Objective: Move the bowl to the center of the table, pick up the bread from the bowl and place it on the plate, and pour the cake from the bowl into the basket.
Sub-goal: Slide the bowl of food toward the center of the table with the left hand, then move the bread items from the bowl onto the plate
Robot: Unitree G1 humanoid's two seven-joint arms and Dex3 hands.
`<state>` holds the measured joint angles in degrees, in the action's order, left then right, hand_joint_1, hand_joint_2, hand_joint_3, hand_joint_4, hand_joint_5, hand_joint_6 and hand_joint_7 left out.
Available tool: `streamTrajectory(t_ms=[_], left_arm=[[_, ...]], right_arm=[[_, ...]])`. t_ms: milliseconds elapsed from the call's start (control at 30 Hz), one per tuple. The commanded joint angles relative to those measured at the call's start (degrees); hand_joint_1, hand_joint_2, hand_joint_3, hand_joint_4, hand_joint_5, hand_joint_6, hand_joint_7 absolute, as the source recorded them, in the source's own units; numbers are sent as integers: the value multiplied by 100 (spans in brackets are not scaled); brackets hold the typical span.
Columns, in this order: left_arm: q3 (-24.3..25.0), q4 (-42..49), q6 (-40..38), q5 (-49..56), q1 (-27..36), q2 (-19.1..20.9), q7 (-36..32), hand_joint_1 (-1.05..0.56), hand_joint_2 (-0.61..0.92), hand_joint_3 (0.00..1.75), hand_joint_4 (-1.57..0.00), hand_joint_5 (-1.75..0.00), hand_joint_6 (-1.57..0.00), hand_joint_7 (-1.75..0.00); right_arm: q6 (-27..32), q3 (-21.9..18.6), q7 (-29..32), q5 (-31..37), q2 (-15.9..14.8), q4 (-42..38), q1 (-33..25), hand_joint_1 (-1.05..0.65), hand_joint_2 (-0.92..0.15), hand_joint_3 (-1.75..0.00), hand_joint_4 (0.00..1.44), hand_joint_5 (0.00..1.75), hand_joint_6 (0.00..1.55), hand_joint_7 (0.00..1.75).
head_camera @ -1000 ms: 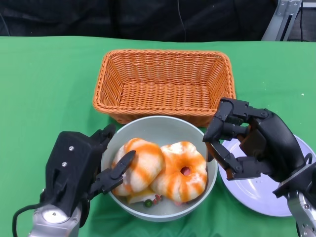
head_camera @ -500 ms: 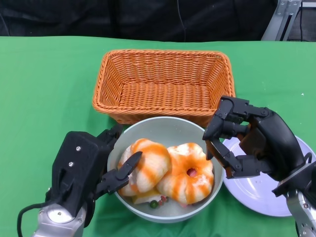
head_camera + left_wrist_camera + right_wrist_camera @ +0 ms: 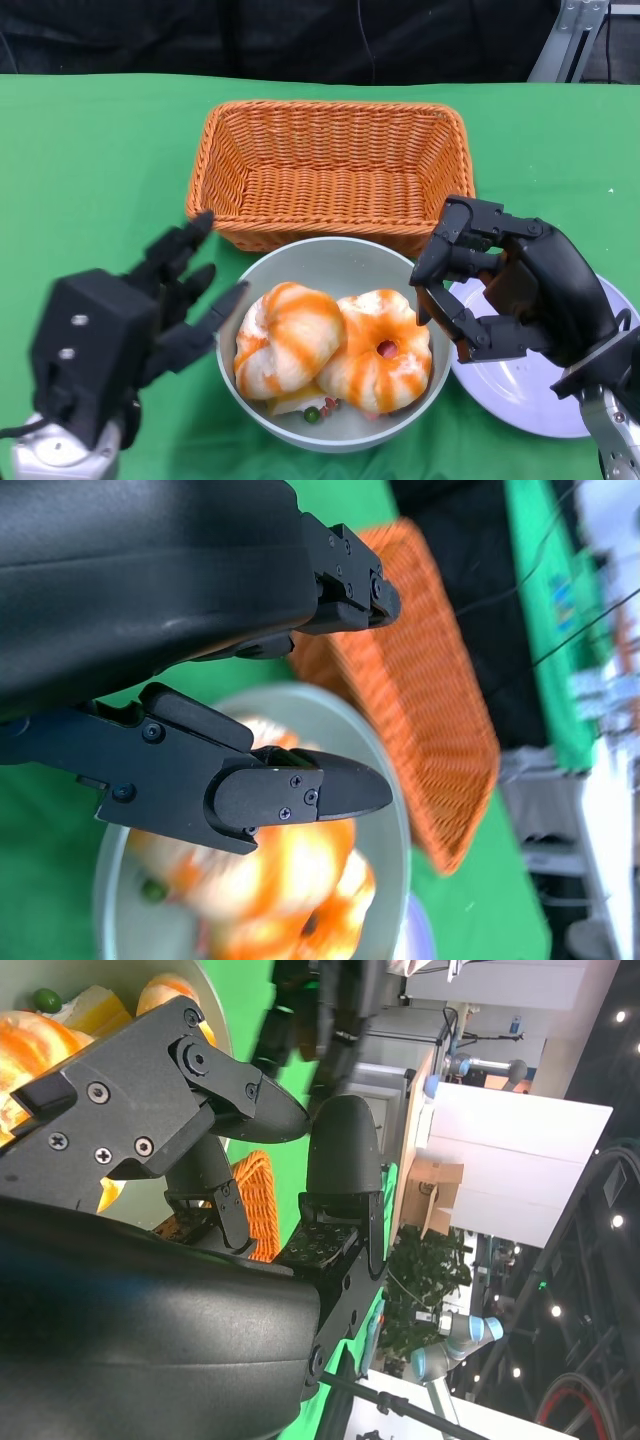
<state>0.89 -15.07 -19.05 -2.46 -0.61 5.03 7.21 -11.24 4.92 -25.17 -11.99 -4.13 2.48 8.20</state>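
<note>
Evidently nothing is held: the left hand (image 3: 150, 310) is spread beside the bowl (image 3: 330, 262), the right hand (image 3: 500, 285) half-curled, empty. Bread (image 3: 285, 340) could be crushed by a hard pinch.

woven wicker basket (image 3: 330, 170), smooth glossy bowl (image 3: 325, 262), matt green cloth (image 3: 90, 170)

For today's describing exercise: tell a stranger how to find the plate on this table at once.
Start at the big orange wicker basket on the green table. In front of it stands a grey bowl holding orange-striped buns; the plate lies just to the bowl's right, partly under the right hand. Unlike its neighbours, it is flat, pale lilac and empty.
</note>
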Motion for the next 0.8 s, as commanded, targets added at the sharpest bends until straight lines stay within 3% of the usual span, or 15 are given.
streamTrajectory(t_ms=[33,167,400,433,467,600,700,767,800], left_arm=[[273,-35,250,-59,59,102,-63,-58,92,31,-35,-8,-30,-5],[441,18,412,-29,63,95,-128,-58,92,29,-41,-10,-35,-6],[713,579,1572,-151,122,-147,-256,-45,92,19,-58,-12,-53,-7],[816,903,2066,-311,121,-281,-218,-44,92,18,-58,-12,-54,-6],[890,1161,2457,-438,117,-378,-191,-31,92,19,-73,-19,-65,-11],[1048,2091,3720,-592,16,-534,-190,-17,92,21,-92,-28,-82,-17],[1127,2700,4500,-688,-124,-572,-119,-7,92,28,-86,-81,-102,-23],[1123,3001,4876,-652,-200,-509,-59,-8,92,34,-81,-113,-106,-44],[1118,3110,5011,-638,-228,-484,-41,-9,92,34,-80,-119,-106,-49]], right_arm=[[-3,-50,-9,-36,-67,19,-52,-18,-48,-106,76,162,70,133],[-36,-55,-23,-24,-83,-1,-67,-16,-49,-105,76,160,70,132],[-97,-75,-75,-40,-103,-45,-83,-14,-50,-104,76,158,72,129],[-107,-89,-69,-22,-119,-44,-105,-14,-50,-104,76,158,72,129],[-116,-99,-64,-8,-131,-43,-120,-13,-50,-102,76,155,73,126],[-110,-106,-38,53,-202,18,-197,-13,-49,-100,74,148,73,115],[-99,-93,-59,78,-271,107,-254,-16,-49,-94,67,141,71,97],[-104,-70,-99,83,-316,181,-281,-20,-62,-66,60,134,68,83],[-104,-61,-107,89,-331,207,-290,-21,-67,-57,59,132,67,79]])
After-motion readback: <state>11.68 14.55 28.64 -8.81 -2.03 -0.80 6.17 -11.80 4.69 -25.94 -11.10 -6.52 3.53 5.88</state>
